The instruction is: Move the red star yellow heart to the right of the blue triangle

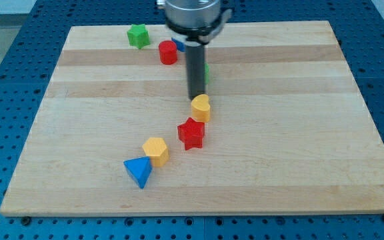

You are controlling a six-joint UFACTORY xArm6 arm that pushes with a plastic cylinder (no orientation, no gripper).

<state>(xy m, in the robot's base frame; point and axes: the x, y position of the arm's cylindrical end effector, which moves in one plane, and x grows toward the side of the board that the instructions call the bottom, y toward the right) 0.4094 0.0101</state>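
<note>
The red star (pixel 192 133) lies near the middle of the wooden board (pixel 299 133). The yellow heart (pixel 201 107) sits just above it toward the view's top, touching or nearly touching it. The blue triangle (pixel 139 172) lies at the lower left, with a yellow hexagon (pixel 156 151) close against its upper right. My tip (pixel 197 99) stands right at the top edge of the yellow heart, on the side away from the red star.
A green star (pixel 138 35) lies at the board's top left. A red cylinder (pixel 168 52) sits next to a blue block (pixel 179 45) partly hidden by the rod. A green block (pixel 207 72) peeks out behind the rod.
</note>
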